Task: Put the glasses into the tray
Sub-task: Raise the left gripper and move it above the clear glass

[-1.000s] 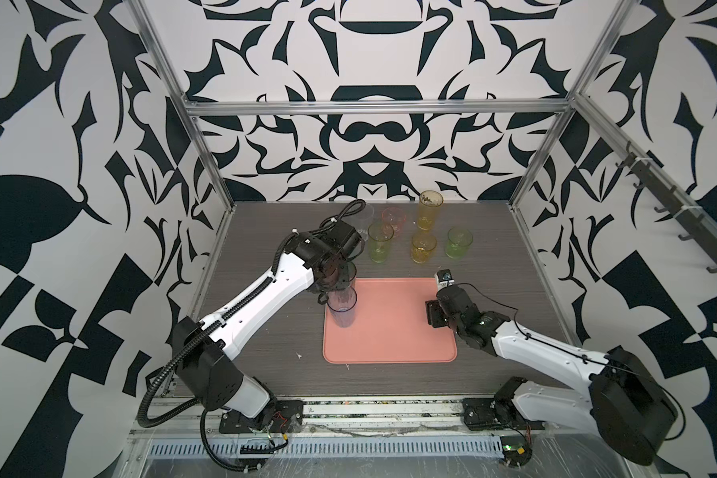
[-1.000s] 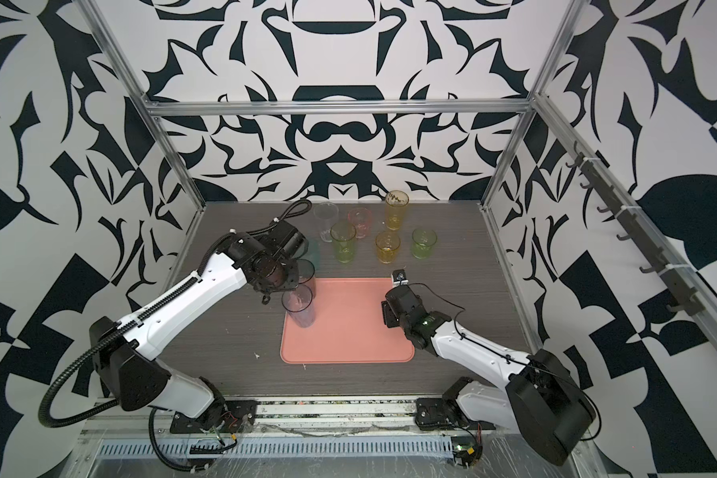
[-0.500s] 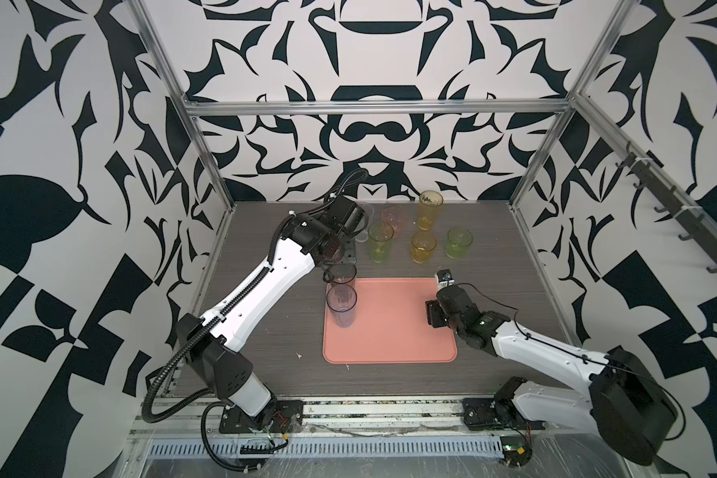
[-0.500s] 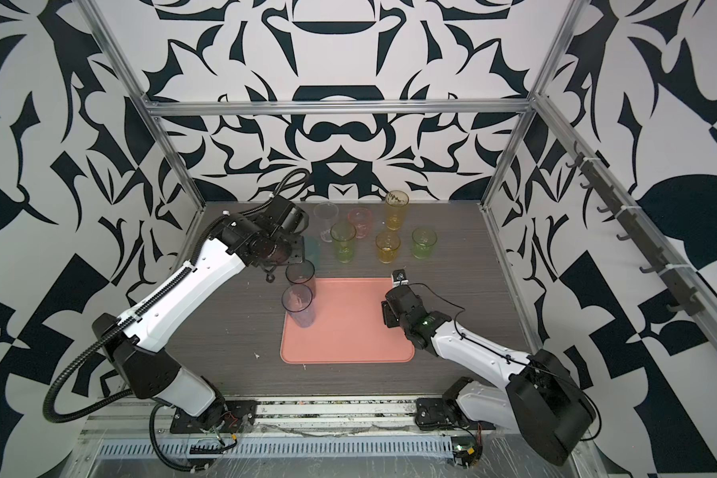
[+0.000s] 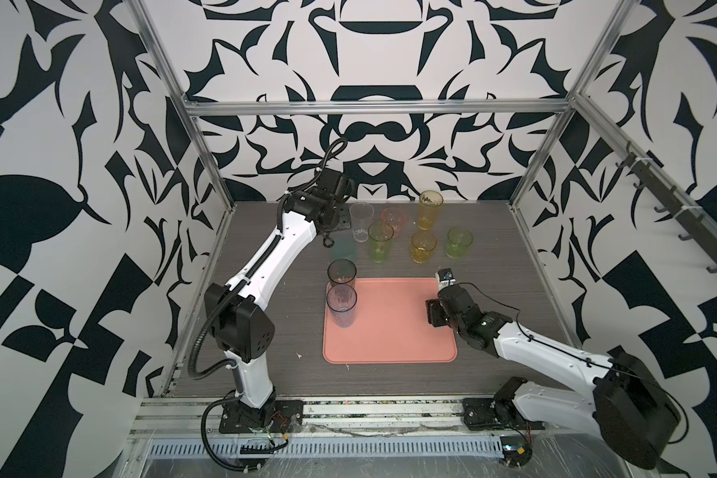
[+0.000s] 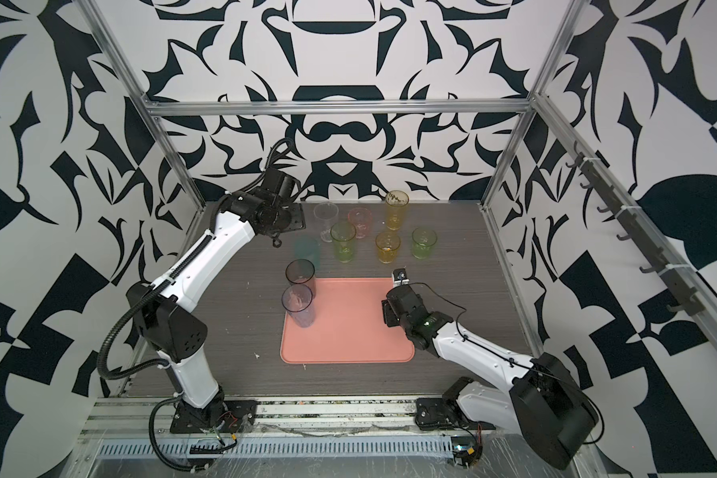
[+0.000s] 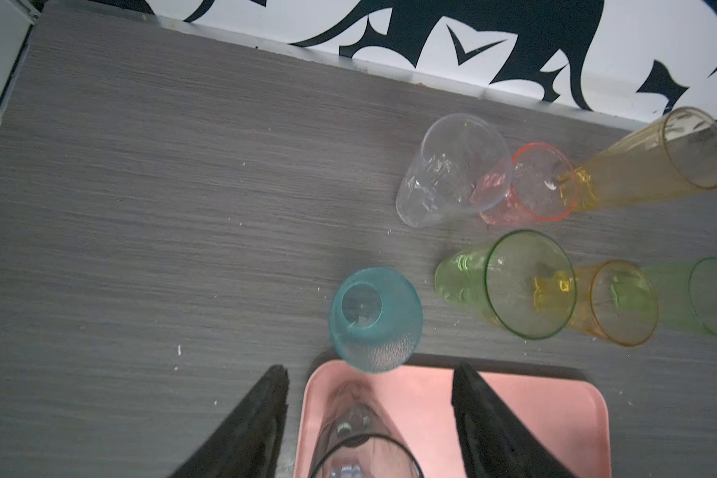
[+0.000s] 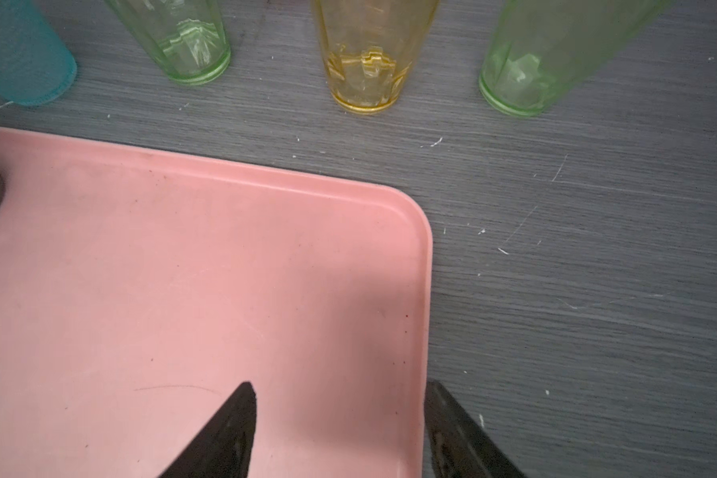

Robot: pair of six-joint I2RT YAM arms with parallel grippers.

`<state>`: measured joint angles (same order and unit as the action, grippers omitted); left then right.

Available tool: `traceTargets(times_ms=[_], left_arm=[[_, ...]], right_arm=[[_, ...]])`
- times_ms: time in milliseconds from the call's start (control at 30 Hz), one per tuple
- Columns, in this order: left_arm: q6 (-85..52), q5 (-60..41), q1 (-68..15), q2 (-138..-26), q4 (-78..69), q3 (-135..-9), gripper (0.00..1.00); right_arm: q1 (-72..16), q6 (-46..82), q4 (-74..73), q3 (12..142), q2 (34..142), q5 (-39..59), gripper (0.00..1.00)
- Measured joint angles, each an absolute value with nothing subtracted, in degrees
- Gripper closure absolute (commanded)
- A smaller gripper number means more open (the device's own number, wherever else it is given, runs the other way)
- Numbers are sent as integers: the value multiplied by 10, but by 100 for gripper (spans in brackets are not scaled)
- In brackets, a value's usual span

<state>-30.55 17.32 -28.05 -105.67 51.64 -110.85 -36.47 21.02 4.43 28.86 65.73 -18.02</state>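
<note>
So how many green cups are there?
2. One green cup stands on the table behind the tray, next to the teal cup. The other green cup is further right, past the short yellow cup. None looks hidden.

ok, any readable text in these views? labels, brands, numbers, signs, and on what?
No readable text, number or brand in any view.
On the glasses and the tray: no print shows.
On the tall amber glass: dark marks near its rim in both top views, too small to read.
On the walls: abstract black shapes, not signs.
</note>
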Motion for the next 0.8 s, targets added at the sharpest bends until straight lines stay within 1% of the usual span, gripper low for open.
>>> traceTargets(times_ms=[300, 800], left_arm=[[-291, 128, -245, -1170, 469, -1206, 31], [-285, 77, -237, -1321, 447, -1337, 32]], right_arm=[[-365, 210, 44, 289, 677, -177, 32], [-365, 210, 45, 290, 683, -174, 33]])
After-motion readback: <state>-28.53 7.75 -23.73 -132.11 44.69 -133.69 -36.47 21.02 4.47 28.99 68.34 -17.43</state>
